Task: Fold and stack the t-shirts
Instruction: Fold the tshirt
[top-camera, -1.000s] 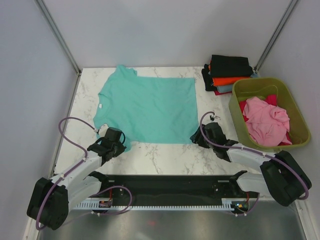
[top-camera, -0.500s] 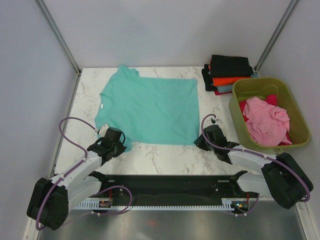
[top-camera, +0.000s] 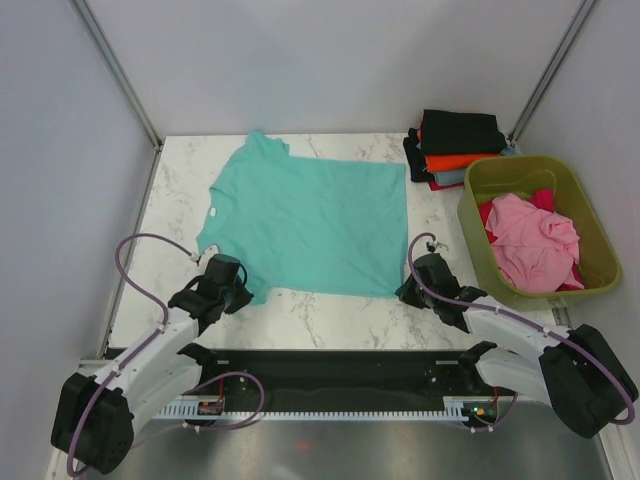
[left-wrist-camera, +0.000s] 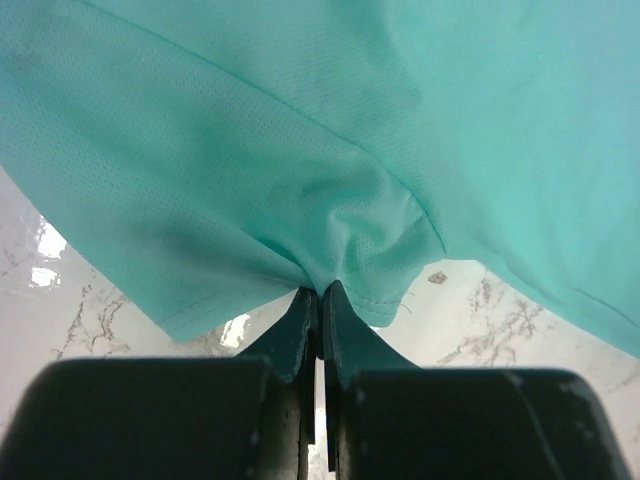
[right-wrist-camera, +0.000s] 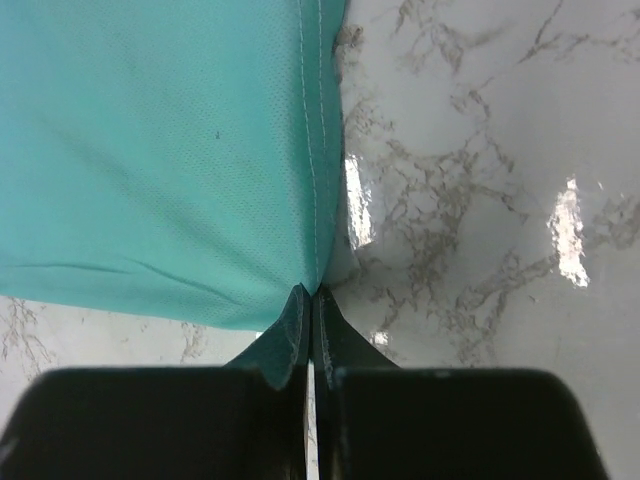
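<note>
A teal t-shirt lies spread flat on the marble table, neck to the left. My left gripper is shut on the shirt's near left sleeve, where the cloth bunches at the closed jaws. My right gripper is shut on the shirt's near right hem corner, the jaws pinched together. A stack of folded t-shirts, black on top with orange and red below, sits at the back right. A pink t-shirt lies crumpled in the olive tub.
The olive-green tub stands at the right edge, holding the pink shirt over red cloth. Grey walls enclose the table on three sides. A black rail runs along the near edge between the arm bases.
The right gripper closed on the shirt's near right corner and drew slightly right and nearer. The whole shirt shifted a little to the right. The left gripper stayed shut on the sleeve.
</note>
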